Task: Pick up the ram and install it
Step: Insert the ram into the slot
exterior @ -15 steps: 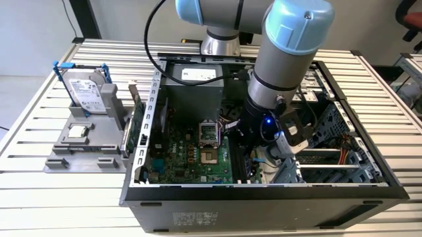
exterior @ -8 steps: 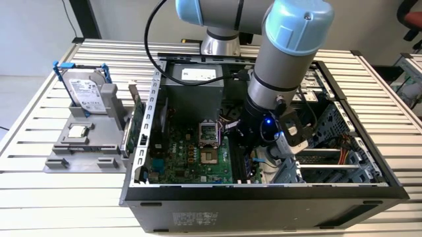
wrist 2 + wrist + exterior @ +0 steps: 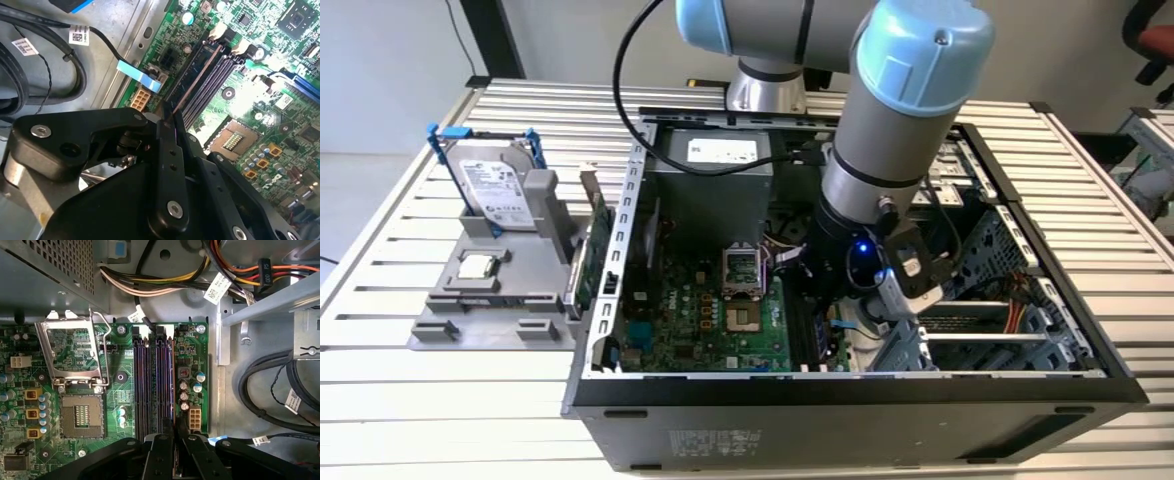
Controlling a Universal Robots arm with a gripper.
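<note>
Inside case (image 3: 1067,330), jaws clamped on ram (image 3: 192,82).

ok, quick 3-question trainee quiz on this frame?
1. True or false: the hard drive sits inside the case.
2. The gripper is over: A) the fan, B) the memory slots, C) the power supply.
3. Is the CPU socket lid open or shut?

Key:
1. False. The hard drive stands in the holder outside the case.
2. B. It holds the ram there.
3. Open.
</note>
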